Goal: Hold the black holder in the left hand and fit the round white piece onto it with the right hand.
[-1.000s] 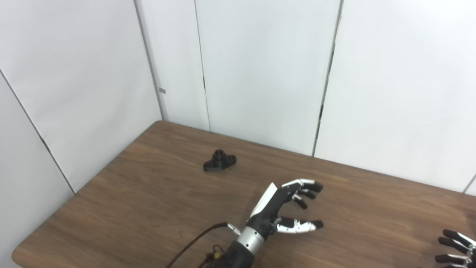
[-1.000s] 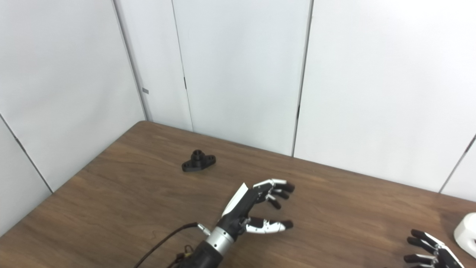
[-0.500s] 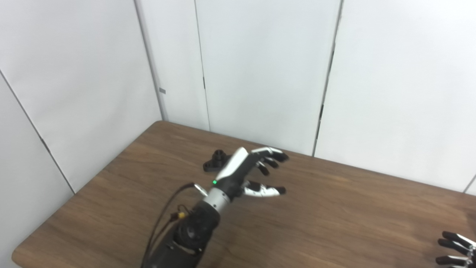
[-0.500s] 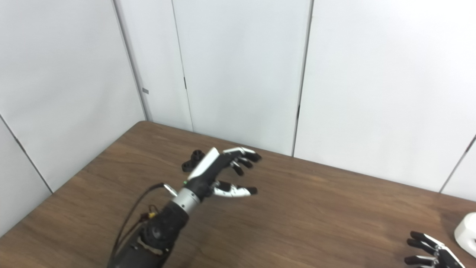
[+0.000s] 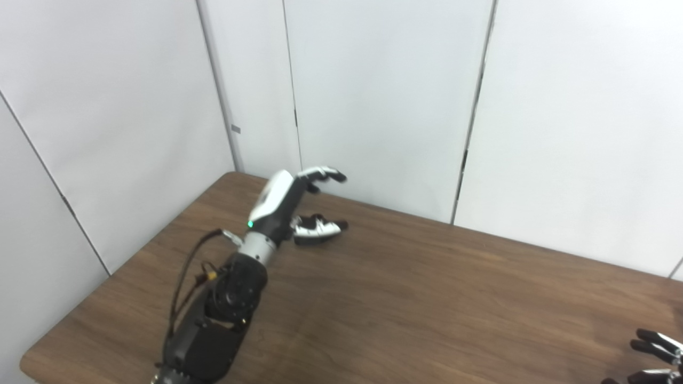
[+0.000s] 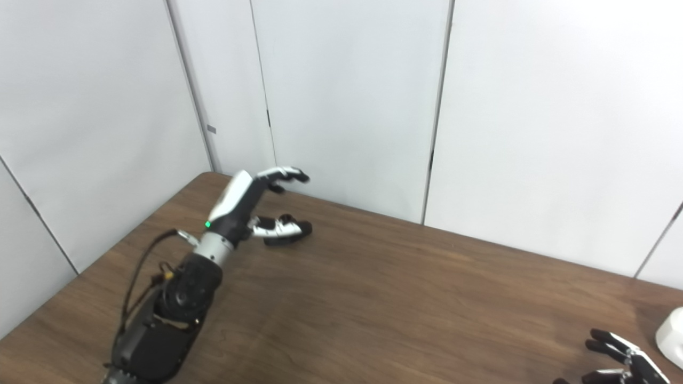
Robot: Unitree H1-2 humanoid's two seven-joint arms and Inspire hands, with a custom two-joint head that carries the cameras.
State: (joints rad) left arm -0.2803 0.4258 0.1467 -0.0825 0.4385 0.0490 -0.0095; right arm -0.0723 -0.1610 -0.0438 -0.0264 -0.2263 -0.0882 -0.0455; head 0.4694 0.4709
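Between the spread fingers (image 6: 283,173) and the thumb (image 6: 277,229) of my left hand (image 6: 240,205) I see the black holder (image 6: 285,237), mostly hidden behind the thumb; it lies on the wooden table (image 6: 427,298) near the far left corner. This hand is open and I cannot tell if it touches the holder. At the bottom right edge my right hand (image 6: 619,360) has its fingers apart and holds nothing. The round white piece (image 6: 671,337) sits on the table just beside it, cut by the frame.
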